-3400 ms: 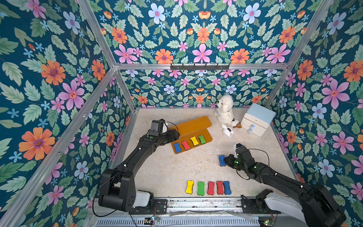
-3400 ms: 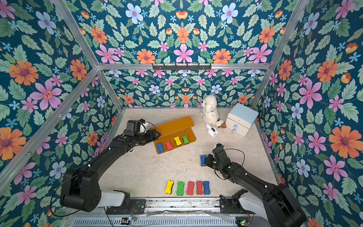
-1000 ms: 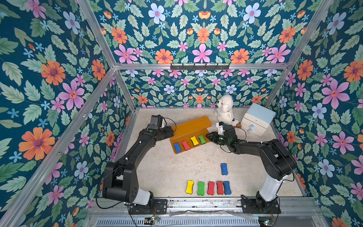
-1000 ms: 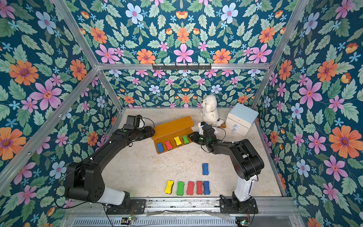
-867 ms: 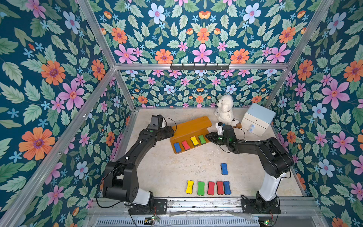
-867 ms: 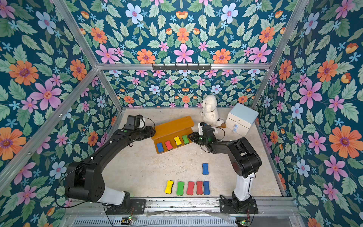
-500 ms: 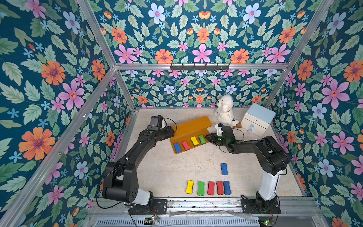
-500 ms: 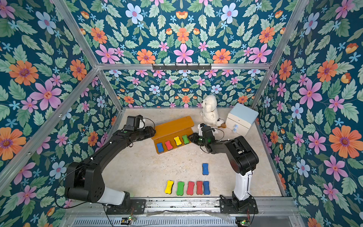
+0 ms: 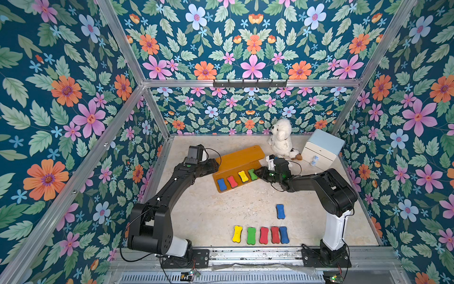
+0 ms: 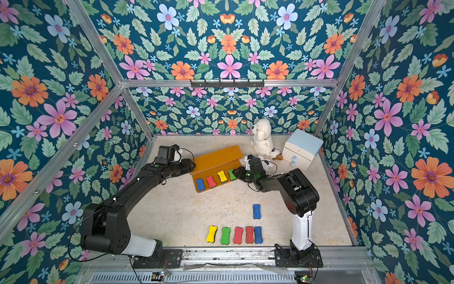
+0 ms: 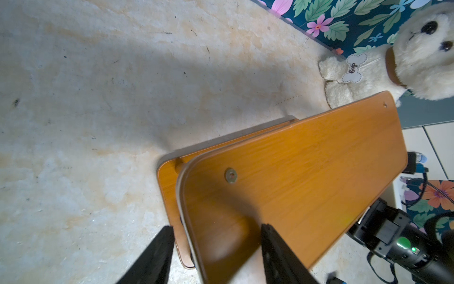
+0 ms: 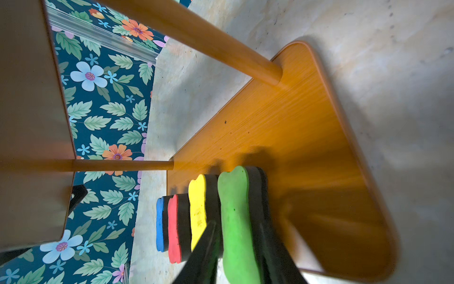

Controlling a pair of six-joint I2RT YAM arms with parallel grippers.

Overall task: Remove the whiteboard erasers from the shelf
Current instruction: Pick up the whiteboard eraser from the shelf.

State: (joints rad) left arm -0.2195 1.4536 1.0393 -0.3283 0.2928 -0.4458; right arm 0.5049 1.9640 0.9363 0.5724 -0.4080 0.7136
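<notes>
The right gripper [image 12: 237, 228] is about to pinch the green eraser [image 12: 233, 201].
The left gripper [image 11: 217, 227] clamps the shelf [image 11: 307, 159]'s end; 4 erasers [image 12: 197, 204] alongside.

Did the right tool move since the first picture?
Yes. The right tool left the lone blue eraser and went back to the shelf, where it is now about to grip the green eraser.

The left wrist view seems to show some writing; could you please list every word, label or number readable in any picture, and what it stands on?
"dog": on the white bone-shaped tag at the plush dog collar, in the left wrist view.
Faint marks on the yellow eraser, in the right wrist view: too blurred to read.
Nothing else is legible in any view.
</notes>
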